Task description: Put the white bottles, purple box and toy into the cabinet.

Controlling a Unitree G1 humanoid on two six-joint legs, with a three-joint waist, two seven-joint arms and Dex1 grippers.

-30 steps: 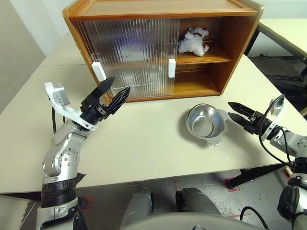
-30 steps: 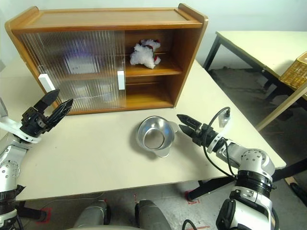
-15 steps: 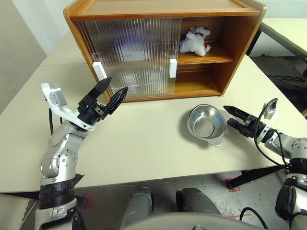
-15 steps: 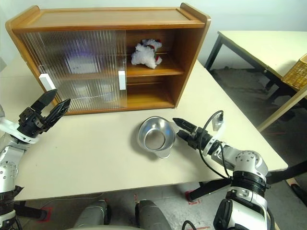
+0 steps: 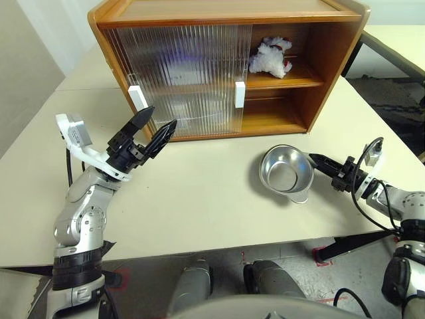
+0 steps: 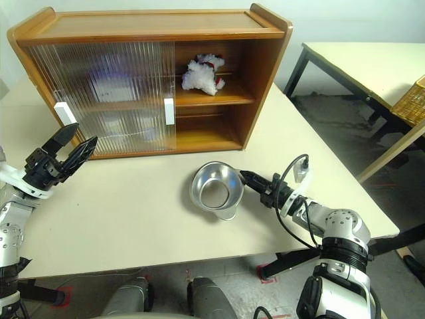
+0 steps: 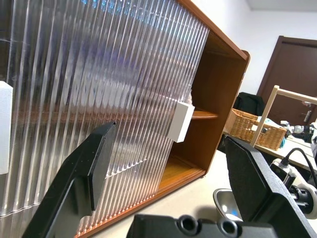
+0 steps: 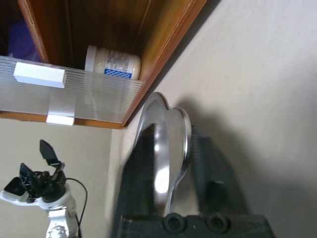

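Note:
The cabinet (image 5: 226, 12) stands at the back of the table, its right half open. The toy (image 5: 268, 56) lies on the upper shelf there. In the right wrist view a white bottle (image 8: 113, 62) sits inside the cabinet just past the door's edge, and a purple shape (image 8: 20, 38), the purple box, shows deeper in. My right gripper (image 5: 313, 159) is shut on the rim of a steel bowl (image 5: 284, 171) on the table. Over at the left, my left gripper (image 5: 163, 117) hangs open in front of the ribbed doors (image 7: 99, 74), holding nothing.
Two ribbed doors with white handles (image 5: 238, 94) cover the cabinet's left half. A second table (image 6: 358, 60) with a wicker basket (image 6: 412, 98) stands to the right, across a gap. The table's front edge runs just below both arms.
My right gripper's fingers have closed from wide open onto the bowl's rim. The left arm and the toy have not moved.

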